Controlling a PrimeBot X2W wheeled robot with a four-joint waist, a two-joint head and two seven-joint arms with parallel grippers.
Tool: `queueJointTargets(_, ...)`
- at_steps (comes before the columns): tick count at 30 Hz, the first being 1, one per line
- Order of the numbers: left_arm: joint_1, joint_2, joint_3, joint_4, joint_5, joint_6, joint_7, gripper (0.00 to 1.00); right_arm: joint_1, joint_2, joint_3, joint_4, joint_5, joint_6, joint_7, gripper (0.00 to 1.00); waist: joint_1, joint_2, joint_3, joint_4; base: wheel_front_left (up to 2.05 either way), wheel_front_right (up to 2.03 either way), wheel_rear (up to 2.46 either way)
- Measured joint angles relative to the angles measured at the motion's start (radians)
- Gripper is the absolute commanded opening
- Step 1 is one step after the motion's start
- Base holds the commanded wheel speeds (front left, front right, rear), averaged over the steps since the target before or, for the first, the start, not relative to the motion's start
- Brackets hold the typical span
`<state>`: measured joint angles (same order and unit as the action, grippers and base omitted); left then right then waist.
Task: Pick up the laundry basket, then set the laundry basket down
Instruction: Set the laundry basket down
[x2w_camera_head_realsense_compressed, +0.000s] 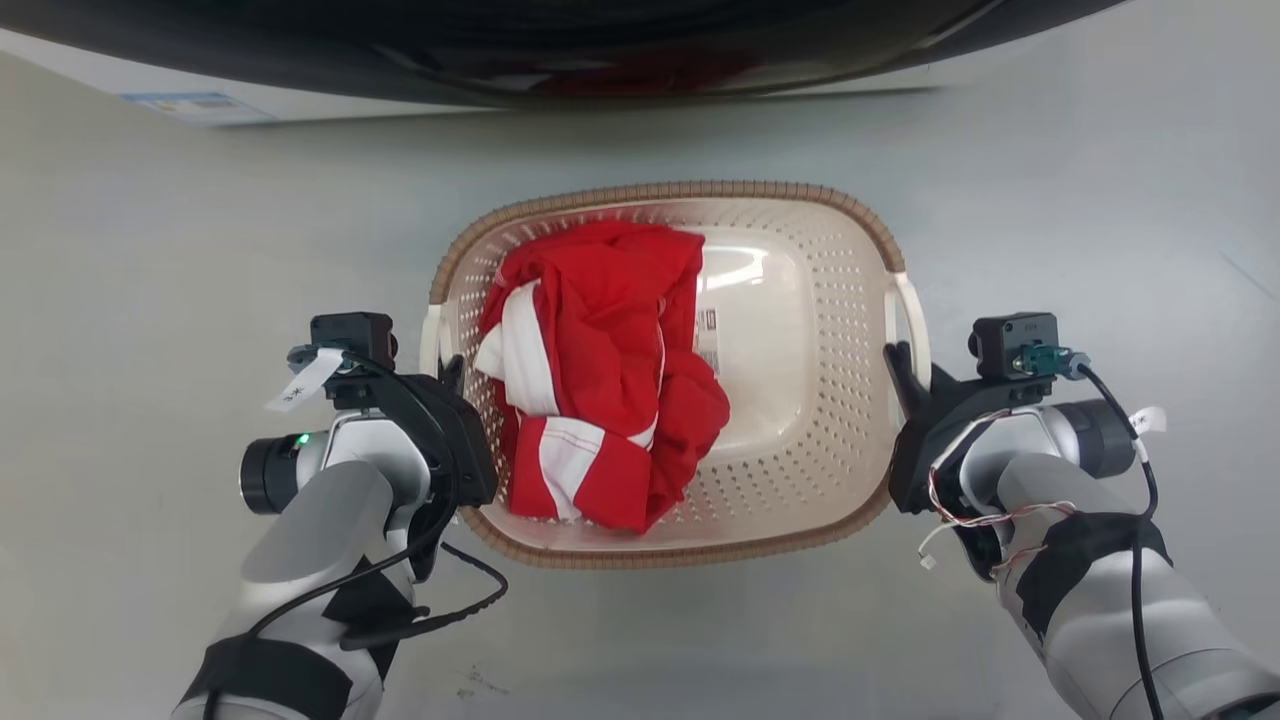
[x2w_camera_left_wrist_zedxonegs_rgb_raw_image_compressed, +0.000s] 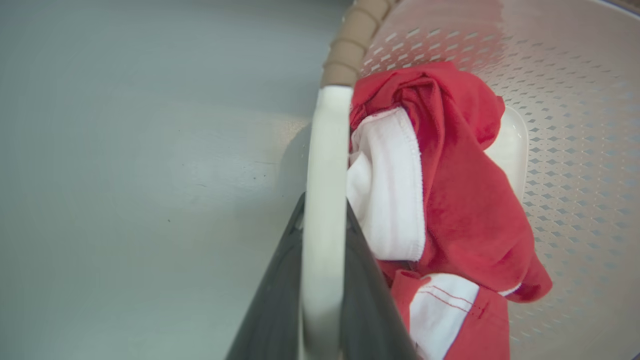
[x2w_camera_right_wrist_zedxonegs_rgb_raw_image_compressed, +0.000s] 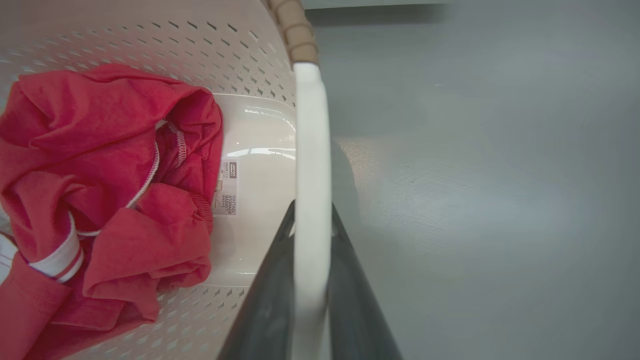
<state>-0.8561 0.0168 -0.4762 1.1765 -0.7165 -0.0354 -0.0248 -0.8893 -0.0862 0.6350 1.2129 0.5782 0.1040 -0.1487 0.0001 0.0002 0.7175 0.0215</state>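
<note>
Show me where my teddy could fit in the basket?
The smooth bare base on the right side of the cream-white perforated plastic laundry basket, between the crumpled red-and-white cloth garment and the right wall. The left side is crowded with that garment.

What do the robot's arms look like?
Both arms are smooth, pale grey, with black bands. The left pincer and right pincer are dark and two-fingered, each with a small black box behind. A black cable loops by the left arm; red-white wires run along the right arm. White tags hang near both.
</note>
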Motion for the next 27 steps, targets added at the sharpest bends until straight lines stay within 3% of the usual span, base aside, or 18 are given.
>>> queueJointTargets(27, -0.042, 0.011, -0.060, 0.001, -0.021, -0.019, -0.058, 0.00, -0.064, -0.008, 0.017, 0.024, -0.016, -0.002, -0.046, 0.00, -0.0002, -0.0003, 0.114, 0.000, 0.00, 0.00, 0.00)
